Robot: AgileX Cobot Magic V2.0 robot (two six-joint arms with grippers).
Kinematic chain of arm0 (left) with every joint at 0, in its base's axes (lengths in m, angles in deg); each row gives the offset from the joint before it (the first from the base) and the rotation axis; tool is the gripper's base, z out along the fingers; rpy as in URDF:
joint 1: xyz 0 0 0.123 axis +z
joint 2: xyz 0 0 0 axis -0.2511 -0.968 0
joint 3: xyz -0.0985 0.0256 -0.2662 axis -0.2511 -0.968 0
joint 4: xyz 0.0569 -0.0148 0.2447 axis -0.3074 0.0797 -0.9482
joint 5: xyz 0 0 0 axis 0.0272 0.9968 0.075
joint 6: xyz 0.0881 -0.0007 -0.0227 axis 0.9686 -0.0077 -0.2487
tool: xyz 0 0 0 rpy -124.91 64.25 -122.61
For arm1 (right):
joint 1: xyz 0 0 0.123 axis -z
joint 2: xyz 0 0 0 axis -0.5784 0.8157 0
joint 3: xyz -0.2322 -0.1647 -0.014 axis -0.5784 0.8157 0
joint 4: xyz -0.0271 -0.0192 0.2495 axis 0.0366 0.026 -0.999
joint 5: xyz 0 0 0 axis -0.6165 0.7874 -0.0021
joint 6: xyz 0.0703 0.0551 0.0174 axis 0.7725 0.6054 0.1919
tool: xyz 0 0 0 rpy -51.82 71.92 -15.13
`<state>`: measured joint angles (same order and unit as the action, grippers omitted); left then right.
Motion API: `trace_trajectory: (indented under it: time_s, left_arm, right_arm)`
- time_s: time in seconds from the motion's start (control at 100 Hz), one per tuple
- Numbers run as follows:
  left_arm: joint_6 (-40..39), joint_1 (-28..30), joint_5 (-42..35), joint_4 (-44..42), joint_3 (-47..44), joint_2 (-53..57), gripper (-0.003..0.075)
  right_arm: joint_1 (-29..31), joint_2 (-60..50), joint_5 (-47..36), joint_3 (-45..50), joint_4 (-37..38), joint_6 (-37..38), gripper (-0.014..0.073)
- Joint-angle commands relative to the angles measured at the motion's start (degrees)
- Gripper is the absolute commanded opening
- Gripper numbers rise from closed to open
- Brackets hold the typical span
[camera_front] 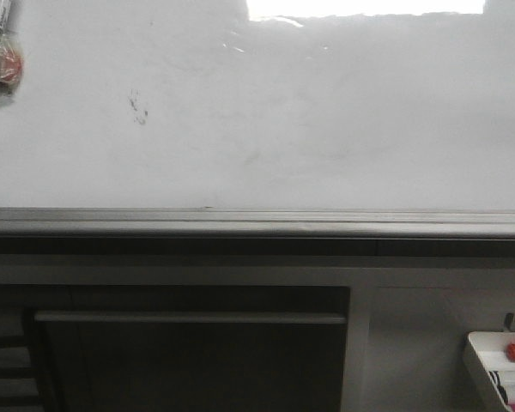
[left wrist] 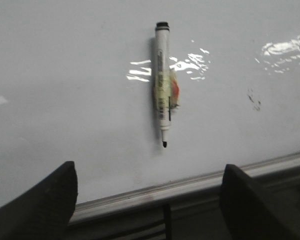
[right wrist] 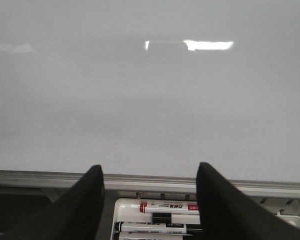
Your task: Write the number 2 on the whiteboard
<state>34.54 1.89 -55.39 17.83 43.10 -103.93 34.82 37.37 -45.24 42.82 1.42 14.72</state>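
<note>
My left end effector [left wrist: 149, 200] hangs with its fingers wide apart and nothing between them, facing the whiteboard [camera_front: 326, 129]. My right end effector [right wrist: 149, 200] is likewise spread and empty, above a tray [right wrist: 121, 206] of markers just below the board's bottom rail [camera_front: 257, 221]. No 2 is on the board yet; I see only a small dark smudge [camera_front: 138, 107] towards the upper left and a glare patch [camera_front: 365, 7] at the top edge.

A marker [left wrist: 163, 85] clings to the board near its upper left corner, uncapped, tip pointing down towards the rail, with a yellow and red wrap around its barrel. It seems to be the pen meant for my left side.

What worries me:
- The marker stands upright on the board and my left fingers are spread sideways across it, so I judge the approach suitable, but coming in off-centre would knock the barrel and could send it sliding down to the rail.
- Whatever holds it to the board probably resists; a weak grip may leave it twisted in my fingers, and the tip would then meet the board at a bad angle.
- The bare tip could drag while I pull it free and leave a stray line.
- Glare makes the surface hard to read, so pressing too hard or too lightly is a real risk once writing starts.
</note>
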Motion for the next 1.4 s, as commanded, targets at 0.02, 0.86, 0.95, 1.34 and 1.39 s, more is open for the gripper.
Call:
trace_trajectory:
  time_s: [0.02, 0.86, 0.95, 1.34, 1.39]
  left_arm:
    - [0.00, -2.77, -5.85, 0.04, 1.95, -5.89, 0.0545]
    - [-1.50, -3.15, -6.15, 0.24, 21.41, -44.26, 0.0456]
    - [-1.50, -3.15, -5.91, 0.24, 21.93, -45.54, 0.0417]
    - [-1.50, -3.15, -4.80, 0.24, 21.93, -46.43, 0.0230]
    - [-1.50, -3.15, -4.54, 0.24, 21.93, -46.30, 0.0197]
  right_arm:
    - [0.45, 0.85, -4.89, -1.92, -0.23, -0.45, 0.0374]
    - [0.45, 0.85, -3.04, -1.92, -0.23, -0.45, 0.0374]
    - [0.45, 0.85, -2.94, -1.92, -0.23, -0.45, 0.0374]
    - [0.45, 0.85, -2.82, -1.92, -0.23, -0.45, 0.0374]
    - [0.45, 0.85, -2.82, -1.92, -0.23, -0.45, 0.0374]
